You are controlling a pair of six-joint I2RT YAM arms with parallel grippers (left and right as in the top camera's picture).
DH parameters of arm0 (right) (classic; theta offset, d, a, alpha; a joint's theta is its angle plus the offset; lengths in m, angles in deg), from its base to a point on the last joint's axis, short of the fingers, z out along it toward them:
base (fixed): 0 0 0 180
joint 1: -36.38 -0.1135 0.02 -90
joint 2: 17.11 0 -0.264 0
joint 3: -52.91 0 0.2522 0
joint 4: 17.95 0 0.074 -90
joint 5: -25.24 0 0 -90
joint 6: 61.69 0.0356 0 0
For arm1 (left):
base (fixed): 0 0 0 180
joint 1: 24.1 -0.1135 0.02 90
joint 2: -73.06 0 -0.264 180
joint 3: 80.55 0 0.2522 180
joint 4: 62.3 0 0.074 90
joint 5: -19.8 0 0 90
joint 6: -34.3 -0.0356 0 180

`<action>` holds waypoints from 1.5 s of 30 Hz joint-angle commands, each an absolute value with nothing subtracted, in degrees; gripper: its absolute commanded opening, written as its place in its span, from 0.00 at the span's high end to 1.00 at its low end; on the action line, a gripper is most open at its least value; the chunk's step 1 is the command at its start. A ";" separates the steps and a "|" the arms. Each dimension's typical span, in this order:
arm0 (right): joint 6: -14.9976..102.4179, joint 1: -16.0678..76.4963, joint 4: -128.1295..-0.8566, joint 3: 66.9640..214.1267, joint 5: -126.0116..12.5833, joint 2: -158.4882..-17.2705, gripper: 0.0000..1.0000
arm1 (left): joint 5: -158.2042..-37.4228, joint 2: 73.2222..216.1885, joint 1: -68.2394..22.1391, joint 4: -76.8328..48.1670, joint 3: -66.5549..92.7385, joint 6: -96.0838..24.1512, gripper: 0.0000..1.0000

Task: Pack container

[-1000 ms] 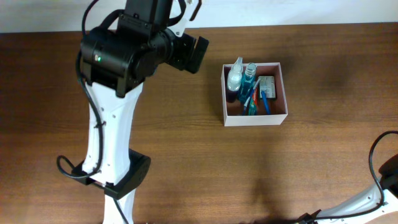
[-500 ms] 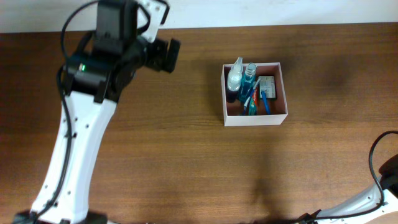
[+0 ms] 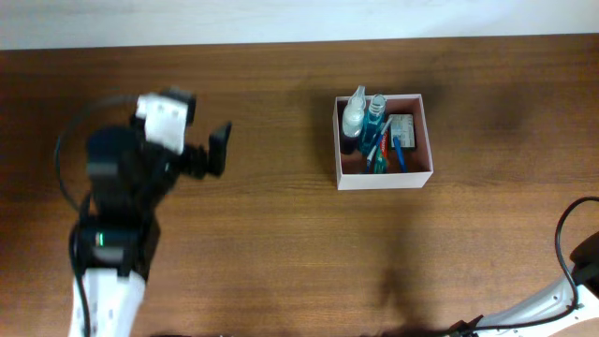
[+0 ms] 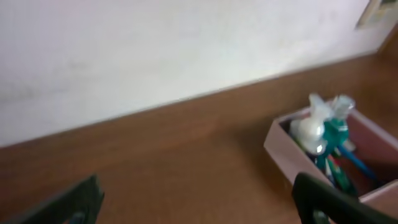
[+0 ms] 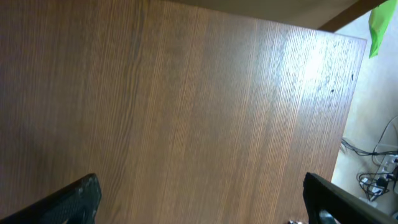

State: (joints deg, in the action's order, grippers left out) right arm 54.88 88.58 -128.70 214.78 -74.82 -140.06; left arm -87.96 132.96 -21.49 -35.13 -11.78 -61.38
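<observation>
**Wooden Table: Container Status**

Wooden table (image 3: 281, 243). Right gripper (image 5: 202, 202): jaws fully spread, holding nothing. Left gripper (image 4: 198, 202), over the left half: jaws fully spread, empty. Container (image 3: 384, 179) stands toward the far edge, right of centre, with toiletries (image 3: 374, 126) inside.

Overhead straight down; left wrist angled toward shared container (image 4: 280, 155); right wrist over tabletop (image 5: 155, 112).

The container (image 3: 384, 178) is a square, shallow box with thin white walls and a reddish-brown inside. It stands flat on the wooden table (image 3: 281, 234), open at the top, in the far right part. Inside, a clear spray bottle (image 3: 354, 114) and a teal bottle (image 3: 375, 117) lean at the far left corner, their heads above the rim. A pale packet (image 3: 402, 126) lies beside them.
</observation>
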 commanded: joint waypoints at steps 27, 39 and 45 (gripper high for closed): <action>54.66 88.54 -129.00 214.70 -75.57 -139.56 0.01 | -71.78 83.19 -23.17 -58.41 -56.13 -46.34 0.01; 54.66 88.54 -129.00 214.70 -75.57 -139.56 0.01 | -71.93 74.93 -25.14 -60.51 -63.41 -46.34 0.01; 54.66 88.54 -129.00 214.70 -75.57 -139.56 0.01 | -74.65 73.33 -25.18 -61.18 -65.02 -51.85 0.01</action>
